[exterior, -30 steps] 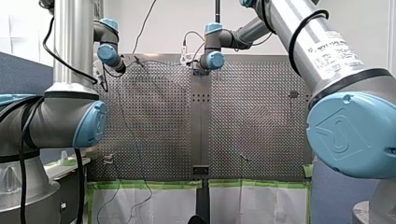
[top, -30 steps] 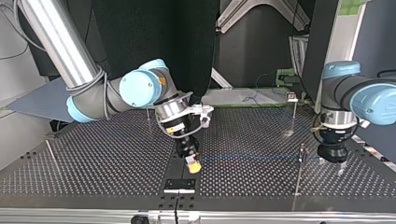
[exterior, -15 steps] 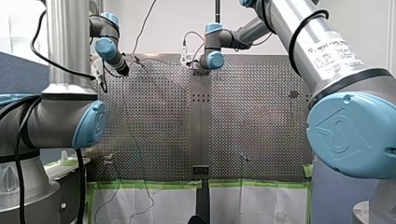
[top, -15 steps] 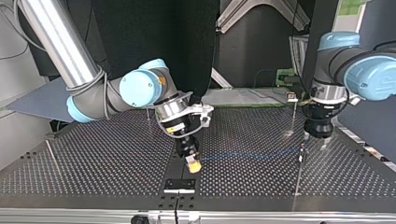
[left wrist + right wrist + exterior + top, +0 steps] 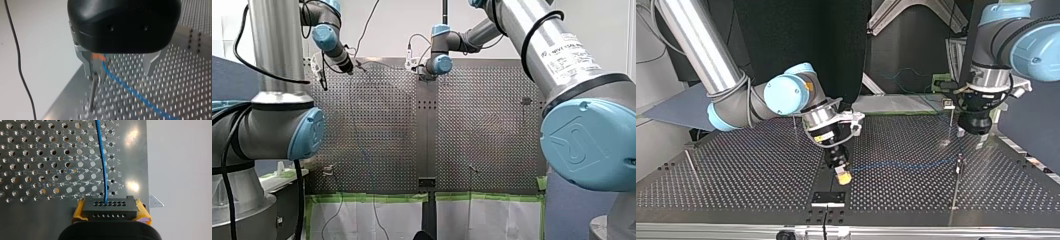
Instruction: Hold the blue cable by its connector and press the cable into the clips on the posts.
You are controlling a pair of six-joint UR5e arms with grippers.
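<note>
Clamping the connector between its yellow pads, my right gripper is closed on the black block's two sides, low over the worktop. The cable leaves the connector's upper row of holes and runs straight ahead of it across the perforated plate.

In the top view the blue line goes from the connector toward the view's right, just above the plate, and ends at a thin post well away from the connector. A second post stands farther back from the connector than the first.

My left gripper hangs over that far end of the cable with its metal fingers spread wide and nothing between them gripped. In the left wrist view an orange clip tops the post, just inside one finger, and the cable comes away from the clip and slants down over the plate toward the connector's side. Whether the finger touches the clip cannot be told.
</note>
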